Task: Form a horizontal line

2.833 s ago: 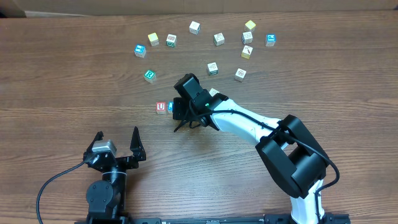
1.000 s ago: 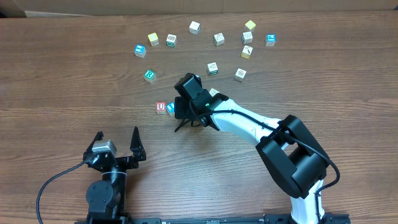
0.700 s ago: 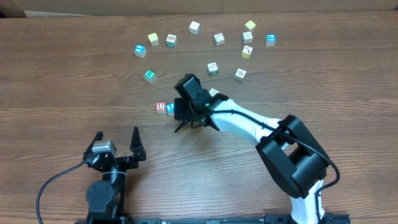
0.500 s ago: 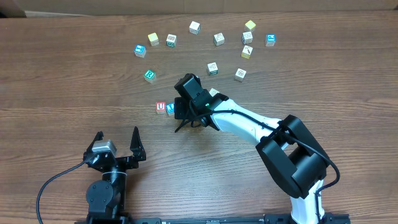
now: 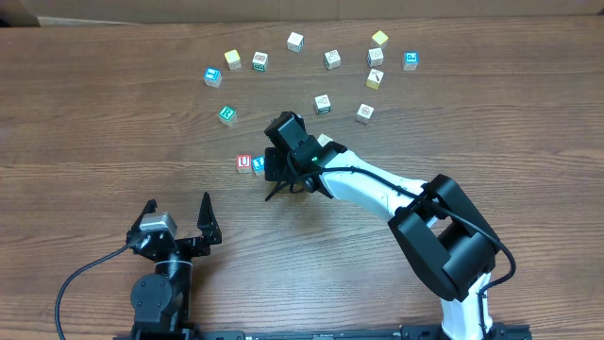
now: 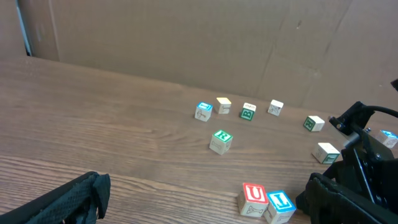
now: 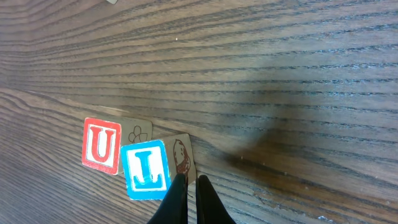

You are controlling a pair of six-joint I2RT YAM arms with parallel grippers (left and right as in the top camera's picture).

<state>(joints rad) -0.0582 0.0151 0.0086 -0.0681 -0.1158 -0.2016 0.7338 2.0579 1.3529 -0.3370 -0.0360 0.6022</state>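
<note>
A red U cube [image 5: 244, 162] and a blue L cube [image 5: 258, 163] sit side by side and touching on the table, the blue one turned slightly askew. A green R cube [image 5: 226, 114] lies apart, farther back and to the left. My right gripper [image 7: 191, 186] is shut with nothing between its fingers. Its tips rest against the right side of the blue L cube [image 7: 147, 169], next to the U cube [image 7: 102, 145]. My left gripper [image 5: 179, 210] stands open near the front edge, well short of the U cube [image 6: 254, 198].
Several loose cubes lie scattered along the back, among them a white cube [image 5: 295, 41], a yellow cube [image 5: 379, 39] and a blue one [image 5: 411, 60]. One pale cube [image 5: 323, 103] lies just behind the right arm [image 5: 377, 189]. A cardboard wall [image 6: 186, 43] closes the far side.
</note>
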